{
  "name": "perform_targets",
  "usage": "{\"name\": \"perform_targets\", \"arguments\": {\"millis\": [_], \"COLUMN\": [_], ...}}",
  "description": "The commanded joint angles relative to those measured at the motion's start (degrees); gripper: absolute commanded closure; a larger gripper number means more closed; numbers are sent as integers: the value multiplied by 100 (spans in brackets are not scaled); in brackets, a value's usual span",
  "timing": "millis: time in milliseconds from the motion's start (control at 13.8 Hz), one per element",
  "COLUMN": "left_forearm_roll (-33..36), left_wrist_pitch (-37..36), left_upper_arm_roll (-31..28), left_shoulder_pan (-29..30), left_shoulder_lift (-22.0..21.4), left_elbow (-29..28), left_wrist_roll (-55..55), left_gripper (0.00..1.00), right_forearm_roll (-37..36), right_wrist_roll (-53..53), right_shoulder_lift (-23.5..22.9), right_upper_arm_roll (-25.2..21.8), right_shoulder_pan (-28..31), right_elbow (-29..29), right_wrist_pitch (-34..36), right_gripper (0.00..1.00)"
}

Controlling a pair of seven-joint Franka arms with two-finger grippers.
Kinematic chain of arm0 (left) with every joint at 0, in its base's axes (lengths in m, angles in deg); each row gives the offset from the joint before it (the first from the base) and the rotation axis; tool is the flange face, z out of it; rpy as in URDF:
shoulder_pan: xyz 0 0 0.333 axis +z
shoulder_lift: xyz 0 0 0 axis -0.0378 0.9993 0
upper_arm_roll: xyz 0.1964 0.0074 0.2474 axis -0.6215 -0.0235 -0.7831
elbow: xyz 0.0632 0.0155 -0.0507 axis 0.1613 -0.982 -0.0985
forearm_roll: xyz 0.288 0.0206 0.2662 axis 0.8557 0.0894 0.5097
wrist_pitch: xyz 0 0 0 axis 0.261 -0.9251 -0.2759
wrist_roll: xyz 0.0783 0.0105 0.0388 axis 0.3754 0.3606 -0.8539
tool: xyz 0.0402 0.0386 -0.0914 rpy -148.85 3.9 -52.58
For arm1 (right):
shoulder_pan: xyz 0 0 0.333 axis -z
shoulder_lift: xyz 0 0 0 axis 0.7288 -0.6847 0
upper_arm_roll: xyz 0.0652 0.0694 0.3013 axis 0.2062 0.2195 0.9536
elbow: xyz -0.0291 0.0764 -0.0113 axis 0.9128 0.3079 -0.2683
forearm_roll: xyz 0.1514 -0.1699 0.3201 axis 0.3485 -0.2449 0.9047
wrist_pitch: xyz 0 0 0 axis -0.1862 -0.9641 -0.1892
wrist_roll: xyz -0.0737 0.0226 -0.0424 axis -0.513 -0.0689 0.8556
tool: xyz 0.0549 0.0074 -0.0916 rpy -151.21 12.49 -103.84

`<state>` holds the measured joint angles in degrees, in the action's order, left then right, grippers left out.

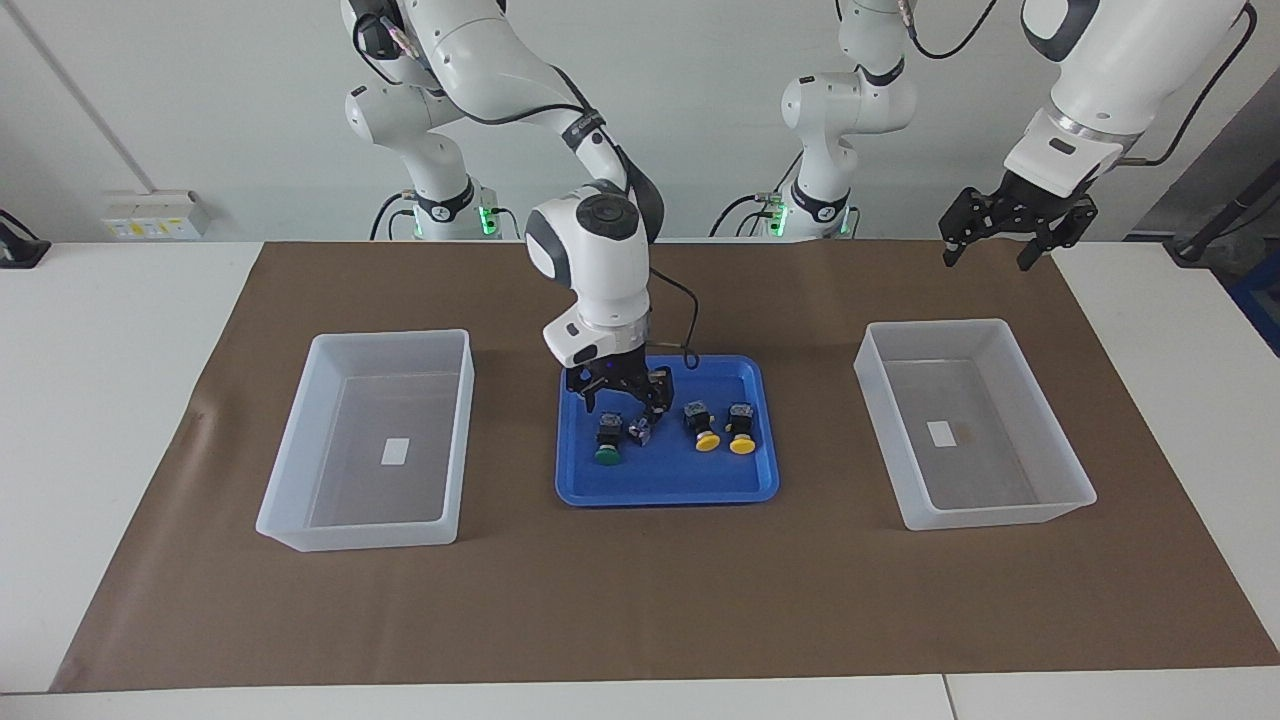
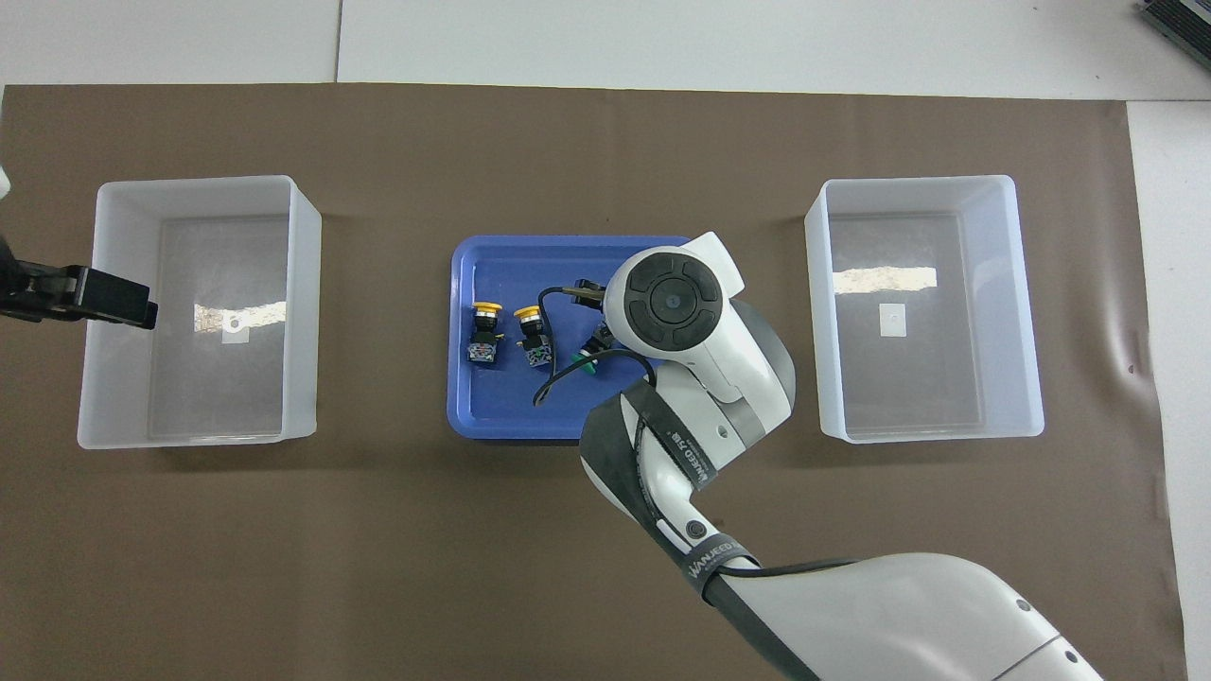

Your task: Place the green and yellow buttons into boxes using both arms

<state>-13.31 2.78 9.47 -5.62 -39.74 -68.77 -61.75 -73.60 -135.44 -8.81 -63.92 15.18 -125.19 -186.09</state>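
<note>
Right gripper (image 1: 622, 392) is low over the blue tray (image 1: 667, 483) at mid-desk, directly above the two green buttons (image 1: 607, 439), fingers spread wide, holding nothing. One green button stands cap toward the desk's outer edge; the other (image 1: 641, 430) lies tilted just beside it, partly hidden under the gripper. In the overhead view the right arm's wrist covers the first but only part of the tilted one. The two yellow buttons (image 1: 708, 427) sit side by side in the same tray, toward the left arm's end, untouched. Left gripper (image 1: 1006, 227) waits up in the air above its box (image 1: 1075, 492), fingers wide, empty. The other box (image 1: 290, 520) sits at the right arm's end. Each box holds only a small white label (image 1: 396, 452).
</note>
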Motion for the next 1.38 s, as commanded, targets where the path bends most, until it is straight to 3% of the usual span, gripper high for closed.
{"name": "perform_targets", "arguments": {"millis": [0,363,581,871,1016,1089,1161,1306], "left_forearm_roll": [91,91,91,91,91,91,91,91], "left_wrist_pitch": [-64,58,445,665,779,815,867,1007], "left_upper_arm_roll": [-1,61,61,61,61,61,61,61], "left_shoulder_pan": [-6,-76,-164,-164,-164,-164,-164,-164], "left_shoulder_lift": [-47,-73,-65,-73,-65,-65,-65,-73], "left_elbow": [-41,-163,-217,-287,-296,-304,-313,-436], "left_wrist_roll": [2,-7,37,55,46,55,46,46], "left_gripper": [0,0,0,0,0,0,0,0], "right_forearm_roll": [-157,-130,-148,-139,-139,-148,-148,-148], "right_wrist_roll": [388,-849,-930,-1255,-1343,-1352,-1335,-1247], "right_shoulder_lift": [-301,-390,-363,-337,-337,-328,-319,-319], "right_upper_arm_roll": [7,7,7,7,7,7,7,7], "right_shoulder_pan": [190,41,23,-4,-4,-12,-4,5], "right_elbow": [193,149,122,17,8,-27,-62,-71], "right_wrist_pitch": [-396,-232,322,332,279,279,262,296], "right_gripper": [0,0,0,0,7,15,32,90]}}
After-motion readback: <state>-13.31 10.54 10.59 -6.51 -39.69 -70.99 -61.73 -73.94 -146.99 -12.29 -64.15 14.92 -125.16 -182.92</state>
